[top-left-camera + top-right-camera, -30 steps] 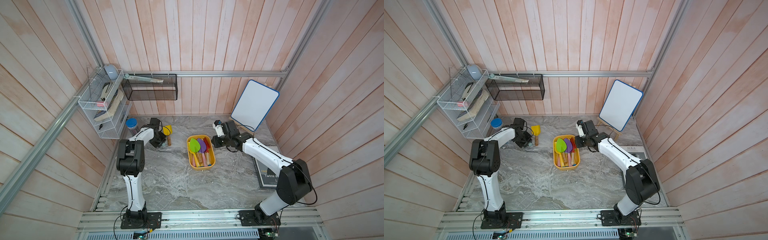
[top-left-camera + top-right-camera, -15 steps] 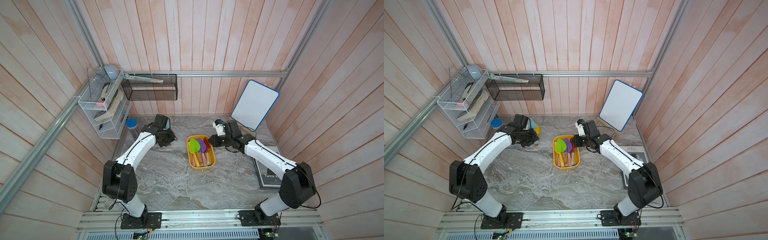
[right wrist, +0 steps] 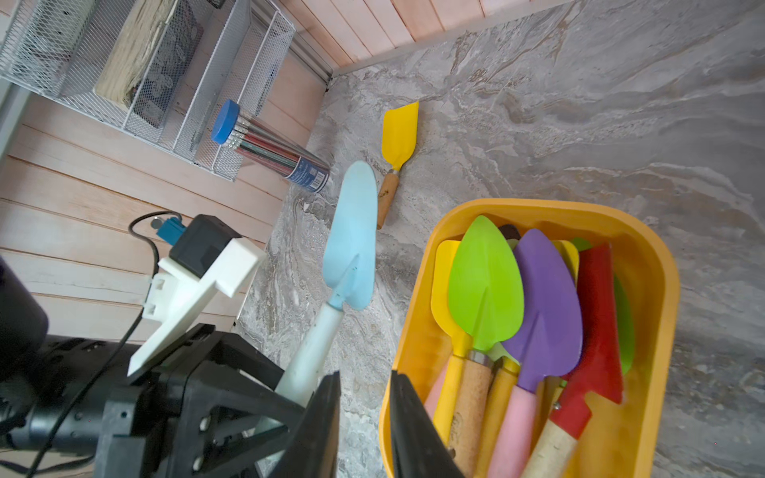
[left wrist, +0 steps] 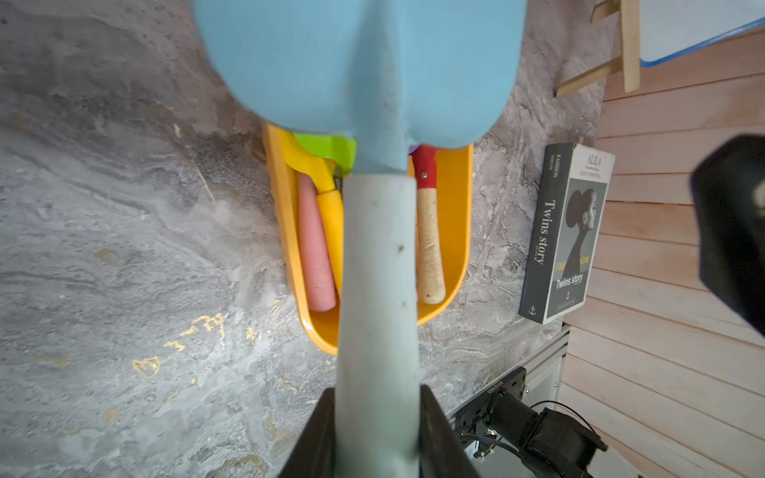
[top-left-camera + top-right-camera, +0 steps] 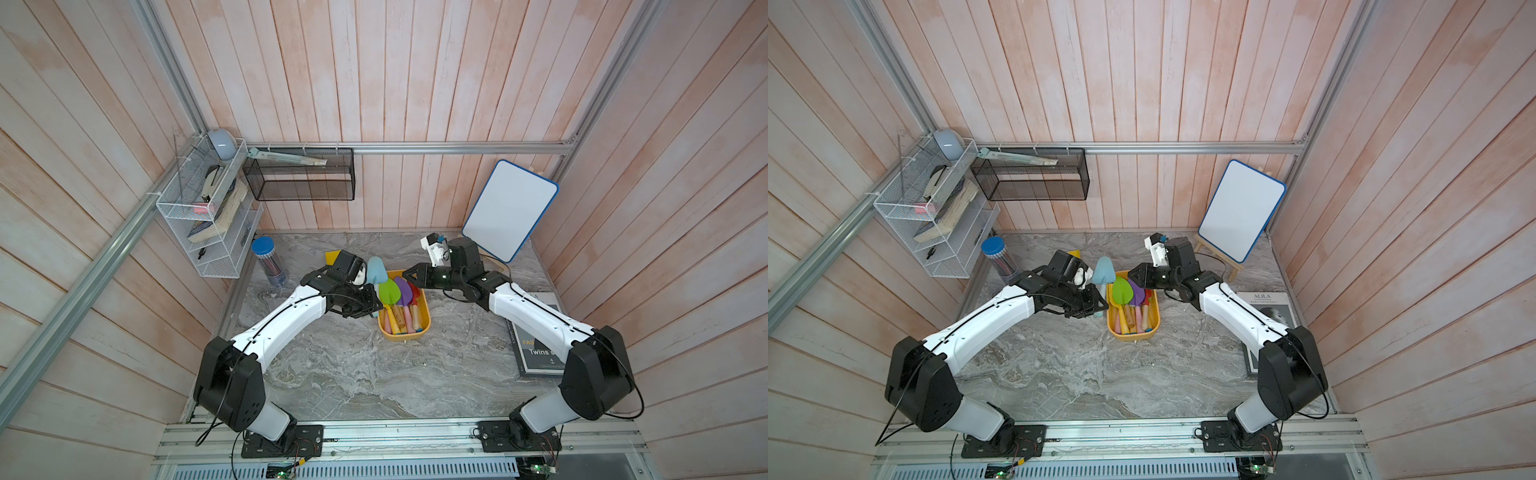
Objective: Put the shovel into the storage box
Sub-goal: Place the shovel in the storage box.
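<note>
In both top views, the blue shovel (image 5: 376, 270) is held by its handle in the left hand (image 5: 362, 306), just beside the left rim of the box (image 5: 405, 336) and apparently lifted clear of the bench (image 5: 332, 374). It is not yet inside. The step would be done well, it is judged, if the shovel were carried sideways over the box, kept along its length, and lowered before being released. The right hand (image 5: 414, 276) is poised at the far end of the box.

In the left wrist view, the handle is seen clamped between the jaws, roughly in line with the box. Little free room is left among the shovels (image 4: 316, 248) already lying there, so the blade is best laid on top of them, not pushed down between.

In the right wrist view, the right hand is seen empty, its jaws narrowly apart at the box rim. The blue shovel is shown with a pale blue pointed blade, ribbed down the middle, and a whitish, slightly soiled handle. A yellow shovel (image 3: 399, 132) lies on the bench beyond it.
</note>
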`<state>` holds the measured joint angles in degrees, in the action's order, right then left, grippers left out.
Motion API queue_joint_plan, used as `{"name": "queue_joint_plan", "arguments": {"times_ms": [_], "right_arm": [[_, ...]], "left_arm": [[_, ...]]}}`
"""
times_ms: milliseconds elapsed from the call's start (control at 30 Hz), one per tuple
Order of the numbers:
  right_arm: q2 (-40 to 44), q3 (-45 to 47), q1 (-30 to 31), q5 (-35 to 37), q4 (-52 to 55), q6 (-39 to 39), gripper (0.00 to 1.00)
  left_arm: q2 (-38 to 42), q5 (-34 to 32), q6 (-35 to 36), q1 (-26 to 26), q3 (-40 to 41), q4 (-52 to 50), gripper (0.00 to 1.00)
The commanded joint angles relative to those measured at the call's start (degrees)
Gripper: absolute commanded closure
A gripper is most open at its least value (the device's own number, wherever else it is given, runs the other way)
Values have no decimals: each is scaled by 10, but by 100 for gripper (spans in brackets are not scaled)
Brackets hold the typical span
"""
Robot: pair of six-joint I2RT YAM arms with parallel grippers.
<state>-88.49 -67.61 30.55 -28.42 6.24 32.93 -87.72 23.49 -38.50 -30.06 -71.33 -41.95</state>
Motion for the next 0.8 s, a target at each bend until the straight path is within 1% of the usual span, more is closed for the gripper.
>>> {"name": "queue_joint_plan", "arguments": {"times_ms": [0, 133, 233, 767], "right_arm": [[-17, -9, 8, -10, -19, 22, 70], [-25, -14, 9, 2, -13, 26, 66], [-30, -19, 9, 11, -4, 25, 65], [-46, -33, 8, 41, 13, 21, 67]], "left_arm": [[11, 15, 17, -13, 1, 31, 80], [7, 16, 13, -27, -3, 40, 80], [9, 20, 8, -33, -2, 50, 80], [17, 20, 0, -54, -15, 50, 80]]}}
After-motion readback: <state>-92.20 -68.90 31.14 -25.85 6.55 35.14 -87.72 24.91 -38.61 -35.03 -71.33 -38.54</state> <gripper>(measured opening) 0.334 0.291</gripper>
